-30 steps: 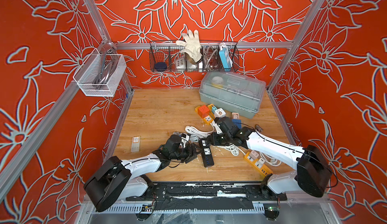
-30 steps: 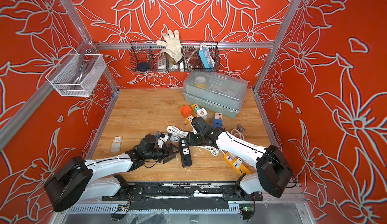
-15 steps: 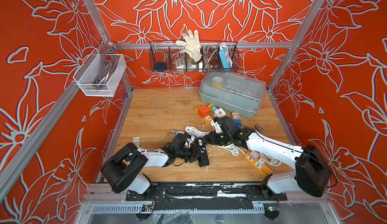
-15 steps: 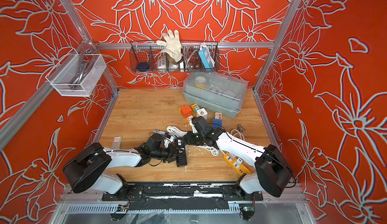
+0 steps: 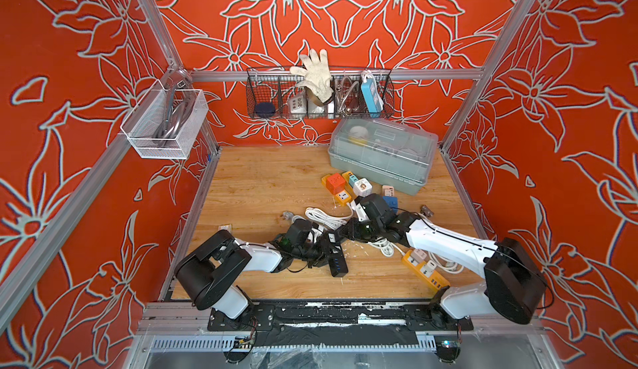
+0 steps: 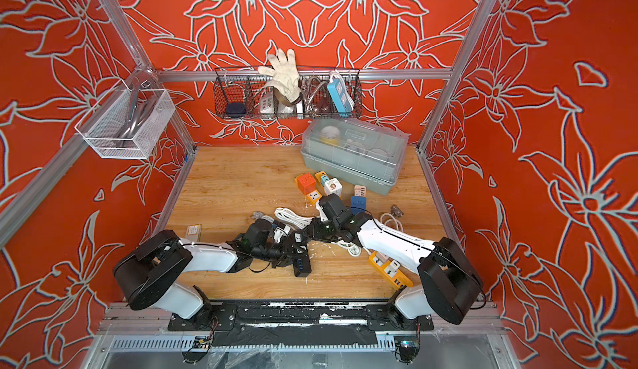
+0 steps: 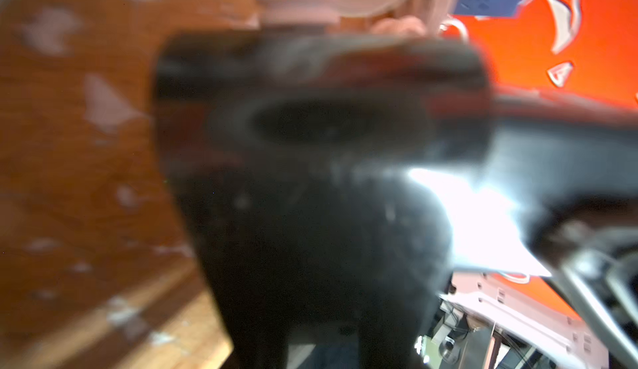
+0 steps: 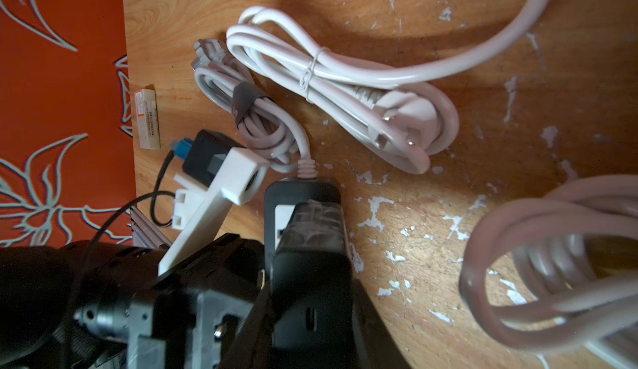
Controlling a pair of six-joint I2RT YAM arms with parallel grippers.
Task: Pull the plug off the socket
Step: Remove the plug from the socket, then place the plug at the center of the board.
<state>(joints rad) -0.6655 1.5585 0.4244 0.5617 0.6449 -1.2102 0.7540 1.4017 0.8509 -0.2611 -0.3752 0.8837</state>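
The socket is a black power strip (image 5: 337,263) (image 6: 302,265) lying on the wooden floor near the front, with a white cord leaving its far end. My right gripper (image 5: 340,234) (image 6: 303,236) is shut on a black plug in that far end. In the right wrist view this plug, with its clear, shiny end (image 8: 317,222), is held over the strip (image 8: 303,198). My left gripper (image 5: 322,250) (image 6: 288,251) comes from the left and is shut on the strip's middle. The left wrist view is filled by the blurred black strip (image 7: 321,125), so the jaws themselves are hidden.
Tied white cord bundles (image 5: 324,217) (image 8: 331,74) lie just behind the grippers. A yellow power strip (image 5: 426,270) lies under the right arm. A lidded plastic box (image 5: 381,155) and small cube sockets (image 5: 335,183) sit at the back right. Wire baskets (image 5: 319,94) (image 5: 165,125) hang on the walls.
My left gripper moved right onto the black strip and closed from open to shut, with its arm folding back. The right gripper kept its hold on the black plug.
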